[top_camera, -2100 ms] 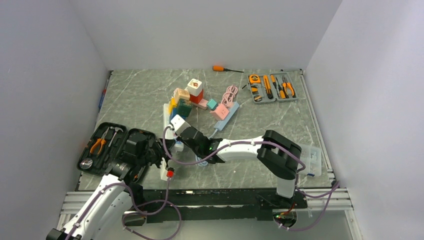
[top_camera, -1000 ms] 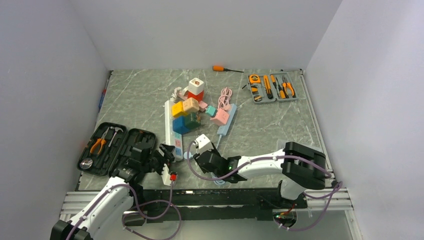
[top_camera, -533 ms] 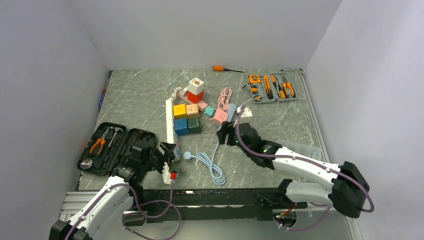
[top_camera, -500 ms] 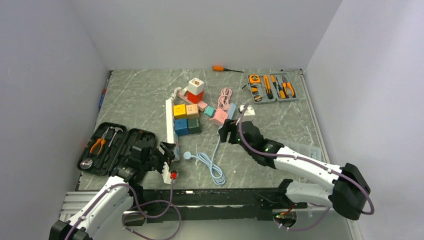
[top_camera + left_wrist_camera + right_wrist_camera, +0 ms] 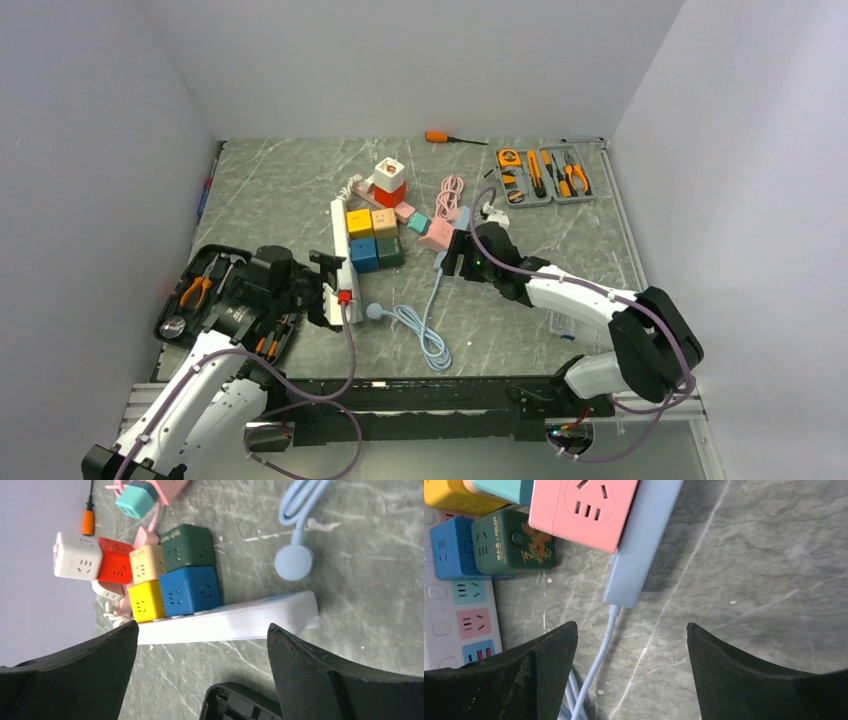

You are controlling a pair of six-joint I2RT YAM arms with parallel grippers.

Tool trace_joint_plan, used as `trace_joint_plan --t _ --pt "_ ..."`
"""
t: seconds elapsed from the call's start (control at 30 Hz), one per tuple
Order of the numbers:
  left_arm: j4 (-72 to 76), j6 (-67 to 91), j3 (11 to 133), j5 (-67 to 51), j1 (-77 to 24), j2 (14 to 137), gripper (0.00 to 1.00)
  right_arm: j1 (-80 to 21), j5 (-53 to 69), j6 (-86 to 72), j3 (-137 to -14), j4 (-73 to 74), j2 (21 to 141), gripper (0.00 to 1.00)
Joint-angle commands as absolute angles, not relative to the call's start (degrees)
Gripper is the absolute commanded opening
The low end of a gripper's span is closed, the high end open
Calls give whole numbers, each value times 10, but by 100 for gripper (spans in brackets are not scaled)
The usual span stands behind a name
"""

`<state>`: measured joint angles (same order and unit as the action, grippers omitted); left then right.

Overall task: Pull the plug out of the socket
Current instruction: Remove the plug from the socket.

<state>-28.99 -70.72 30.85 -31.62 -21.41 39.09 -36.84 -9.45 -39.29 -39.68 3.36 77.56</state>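
The white socket strip (image 5: 339, 240) lies lengthwise left of centre, with coloured cube adapters beside it. The round light-blue plug (image 5: 375, 311) lies loose on the table, apart from the strip, with its cable (image 5: 424, 330) coiled next to it. The left wrist view shows the plug (image 5: 294, 562) beyond the strip (image 5: 225, 625). My left gripper (image 5: 330, 280) is open at the strip's near end, holding nothing (image 5: 202, 630). My right gripper (image 5: 448, 262) is open and empty (image 5: 631, 630), just short of the pale blue strip (image 5: 644, 545) that carries a pink cube (image 5: 584, 507).
Blue (image 5: 363, 250), green (image 5: 389, 250), yellow (image 5: 358, 222) and tan (image 5: 383, 220) cubes stand against the white strip. A red-and-white cube stack (image 5: 390, 180) is behind. An open black tool case (image 5: 215, 295) is left, an orange tool tray (image 5: 543, 175) far right, a screwdriver (image 5: 440, 137) at the back.
The right gripper took the blue plug from the white strip, dropped it near the front, then swung right to the pink cube. The left gripper opened wide and stayed at the strip.
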Motion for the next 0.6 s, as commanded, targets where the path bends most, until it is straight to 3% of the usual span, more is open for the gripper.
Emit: trace_joint_plan --t 0.0,0.37,0.5,0.57 --pt "-337 -619 375 -353 -218 408 100 -369 -60 -419 -422 -33 810 82" --pt "-331 -579 423 -341 -223 415 99 -369 -87 -447 -479 -67 932 76" --pt "-318 -568 437 -344 -226 418 99 -369 -102 -438 -492 -60 958 57" --pt "-315 -566 448 -351 -229 425 99 -369 -112 -424 -484 -58 954 40"
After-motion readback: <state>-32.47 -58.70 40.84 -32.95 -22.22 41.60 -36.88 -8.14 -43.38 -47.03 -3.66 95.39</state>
